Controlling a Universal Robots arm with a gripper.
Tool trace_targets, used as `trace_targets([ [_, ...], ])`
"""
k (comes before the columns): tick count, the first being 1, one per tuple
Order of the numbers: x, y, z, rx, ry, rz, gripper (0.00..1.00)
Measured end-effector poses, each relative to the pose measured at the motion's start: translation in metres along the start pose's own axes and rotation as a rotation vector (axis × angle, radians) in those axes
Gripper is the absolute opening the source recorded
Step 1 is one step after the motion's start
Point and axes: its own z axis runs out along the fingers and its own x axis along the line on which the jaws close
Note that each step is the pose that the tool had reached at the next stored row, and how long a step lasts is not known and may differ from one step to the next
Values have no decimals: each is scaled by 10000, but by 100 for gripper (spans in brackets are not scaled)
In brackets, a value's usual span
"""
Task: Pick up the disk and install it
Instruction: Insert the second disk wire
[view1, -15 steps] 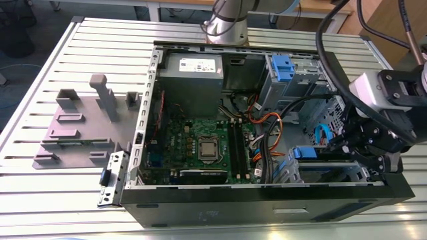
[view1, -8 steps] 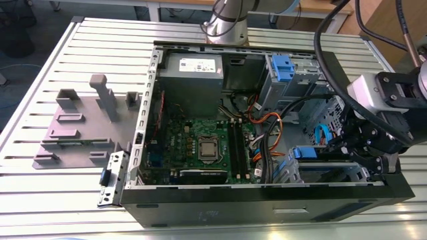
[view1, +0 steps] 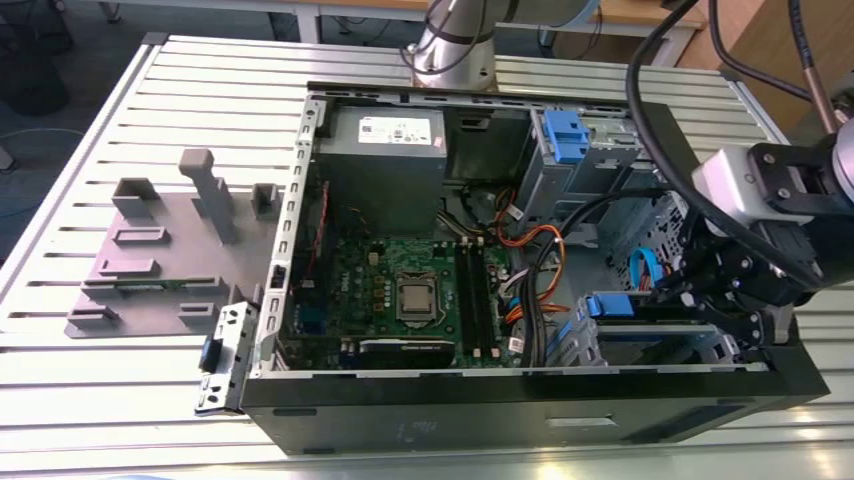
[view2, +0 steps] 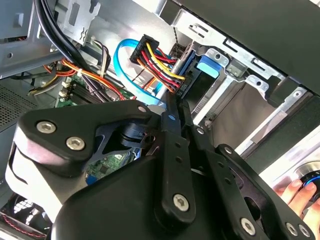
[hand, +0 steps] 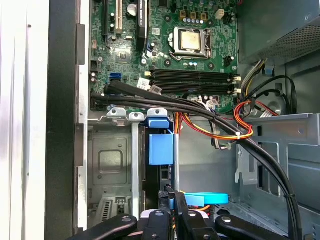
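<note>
Disk sits edge-on in the drive cage, at the end of the PC case on the exterior view's right. The blue bracket is plain to see, but cage metal hides the body. Gripper is right at the bracket, fingers nearly closed, most likely with something thin between them. Exterior view gives the grey fixture on the slatted table. First wrist view gives the motherboard. Second wrist view gives cable plugs beside the bracket, and a person's hand cut off at the frame edge.

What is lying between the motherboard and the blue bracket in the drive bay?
In the first wrist view, a bundle of black cables crosses between the motherboard and the blue bracket.
</note>
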Motion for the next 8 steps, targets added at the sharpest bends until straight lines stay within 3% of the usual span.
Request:
trace_targets([
  [8, 5, -2, 27, 0, 28, 1, 16],
])
